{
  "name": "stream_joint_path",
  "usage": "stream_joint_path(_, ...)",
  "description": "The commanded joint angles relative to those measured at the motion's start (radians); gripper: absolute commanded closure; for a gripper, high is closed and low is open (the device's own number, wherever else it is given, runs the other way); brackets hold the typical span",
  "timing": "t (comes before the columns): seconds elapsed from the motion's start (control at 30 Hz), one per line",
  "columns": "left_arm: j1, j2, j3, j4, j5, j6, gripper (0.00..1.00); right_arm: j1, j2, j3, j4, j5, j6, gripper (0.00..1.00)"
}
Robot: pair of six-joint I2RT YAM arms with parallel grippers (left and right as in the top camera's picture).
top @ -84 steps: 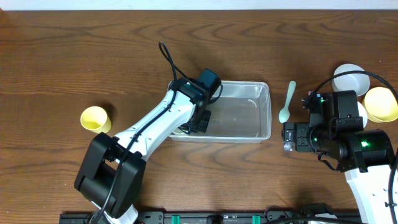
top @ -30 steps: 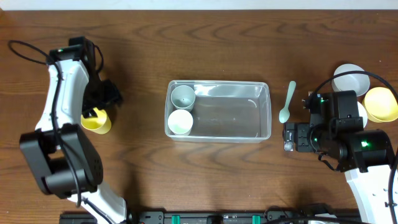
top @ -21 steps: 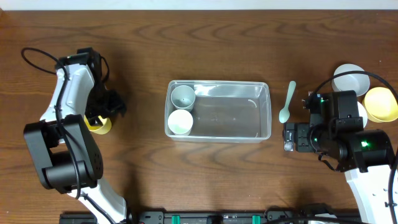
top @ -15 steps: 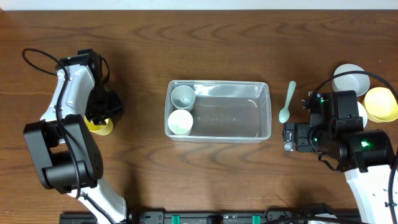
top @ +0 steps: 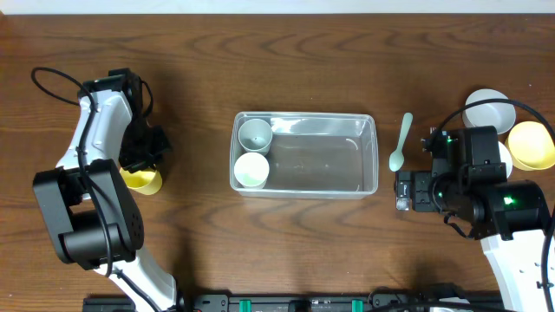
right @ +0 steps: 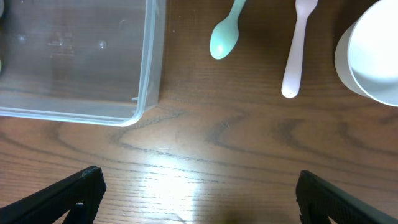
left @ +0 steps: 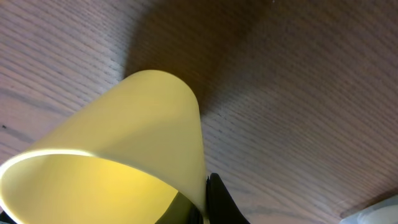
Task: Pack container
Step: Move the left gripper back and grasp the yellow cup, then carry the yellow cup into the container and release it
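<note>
The clear plastic container (top: pixel 369 160) sits mid-table, with a grey cup (top: pixel 255 133) and a white cup (top: pixel 252 170) at its left end. My left gripper (top: pixel 144 159) is at the far left, over a yellow cup (top: pixel 144 181). In the left wrist view the yellow cup (left: pixel 124 143) fills the lower left of the frame, and my left gripper (left: pixel 202 202) pinches its wall, one finger inside and one outside. My right gripper (top: pixel 413 191) is wide open and empty above bare wood (right: pixel 199 193), right of the container's corner (right: pixel 149 87).
A mint spoon (top: pixel 401 143) lies just right of the container and also shows in the right wrist view (right: pixel 225 34), next to a pale pink spoon (right: pixel 295 50). A white bowl (top: pixel 486 108) and a yellow bowl (top: pixel 532 145) stand at the right edge.
My left arm left the container, swung to the far left and came down onto the yellow cup, which shifted slightly toward the front. The right arm has not moved.
</note>
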Motion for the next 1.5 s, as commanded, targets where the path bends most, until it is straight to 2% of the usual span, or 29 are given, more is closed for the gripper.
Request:
stream_joint_path(0.0, 0.003, 0.002, -0.005, -0.003, -0.005, -0.001, 0.94, -0.005, 0.0, 0.016, -0.003, 0.007, -0.014, 0.01)
stream_joint_path(0.2, -0.005, -0.021, -0.003, -0.021, -0.005, 0.0, 0.94, -0.005, 0.0, 0.016, -0.003, 0.007, -0.014, 0.01)
stream_joint_path(0.37, -0.069, -0.134, 0.034, -0.077, -0.003, 0.007, 0.94, -0.005, 0.0, 0.016, -0.003, 0.007, -0.014, 0.01)
stream_joint_path(0.53, -0.23, -0.307, 0.136, -0.132, 0.052, 0.06, 0.94, -0.005, 0.0, 0.016, -0.002, 0.007, -0.014, 0.01)
stream_joint_path(0.67, -0.423, -0.361, 0.316, -0.195, 0.051, 0.079, 0.94, -0.005, 0.0, 0.016, -0.002, 0.007, -0.014, 0.01)
stream_joint_path(0.83, -0.652, -0.33, 0.506, -0.172, 0.02, 0.086, 0.94, -0.005, 0.0, 0.016, -0.003, 0.007, -0.014, 0.01)
stream_joint_path(0.97, -0.748, -0.279, 0.515, -0.095, 0.014, 0.087, 0.94, -0.005, 0.0, 0.016, -0.003, 0.007, -0.014, 0.01)
stream_joint_path(1.47, -0.79, 0.047, 0.514, -0.076, 0.056, 0.113, 0.94, -0.005, 0.0, 0.016, -0.002, 0.007, -0.014, 0.01)
